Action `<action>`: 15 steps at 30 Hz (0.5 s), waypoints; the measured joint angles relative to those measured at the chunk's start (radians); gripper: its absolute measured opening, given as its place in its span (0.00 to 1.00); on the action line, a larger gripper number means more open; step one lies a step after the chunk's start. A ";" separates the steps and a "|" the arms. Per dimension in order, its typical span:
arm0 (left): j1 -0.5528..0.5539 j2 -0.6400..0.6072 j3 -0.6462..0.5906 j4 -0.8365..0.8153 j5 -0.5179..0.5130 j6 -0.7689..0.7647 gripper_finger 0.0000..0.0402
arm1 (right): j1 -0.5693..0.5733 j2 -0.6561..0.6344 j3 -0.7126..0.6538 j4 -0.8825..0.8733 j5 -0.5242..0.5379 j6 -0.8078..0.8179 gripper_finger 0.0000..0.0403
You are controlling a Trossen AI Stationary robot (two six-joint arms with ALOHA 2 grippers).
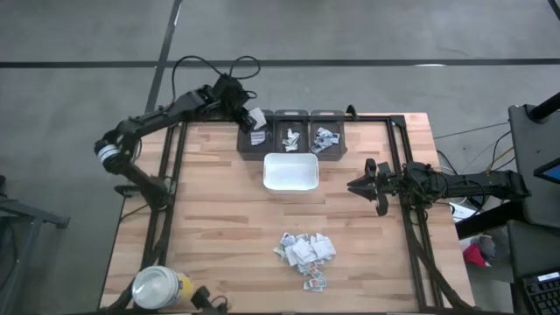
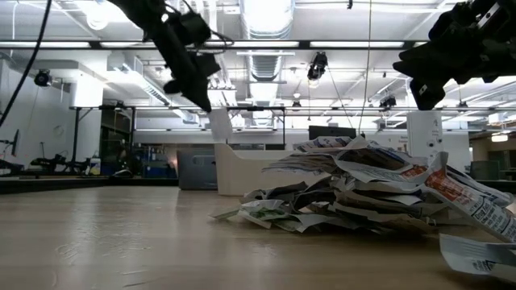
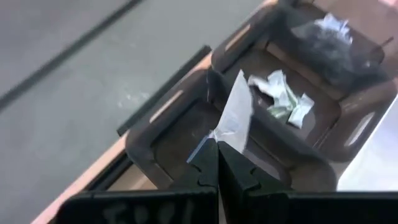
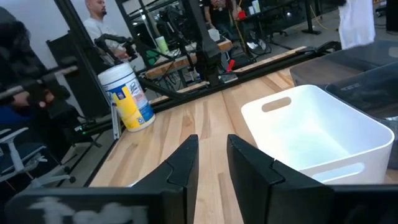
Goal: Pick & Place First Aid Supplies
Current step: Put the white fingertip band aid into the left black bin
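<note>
The first aid supplies lie as a heap of small paper packets [image 1: 304, 252] near the table's front, large in the low view [image 2: 363, 189]. My left gripper [image 1: 251, 116] is at the far edge, shut on one white packet [image 3: 235, 115] above the leftmost of three dark bins [image 1: 255, 140]. The middle bin [image 3: 283, 96] and the right bin [image 1: 327, 138] hold a few packets. My right gripper [image 4: 211, 155] waits open at the table's right side, pointing at the white tray [image 1: 290, 171], with nothing between its fingers. My left gripper pinches the white packet by one narrow end [image 3: 216, 135] between its two fingertips. The fingers slant down from the table's left. The packet hangs below them [image 2: 219, 126], lifted clear, over the leftmost bin.
A white-lidded yellow jar [image 1: 160, 287] stands at the near left corner. The white tray sits just in front of the bins. Bare wood lies between the tray and the heap. People and desks show in the room beyond the table.
</note>
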 joint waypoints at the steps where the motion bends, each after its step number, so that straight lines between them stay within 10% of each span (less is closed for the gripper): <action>1: 0.010 0.015 0.000 0.000 0.016 0.004 0.00 | 0.000 0.000 0.000 0.000 0.000 0.000 0.21; 15: 0.088 0.217 0.000 -0.001 0.152 0.018 0.00 | 0.000 0.000 0.000 0.000 0.000 0.000 0.17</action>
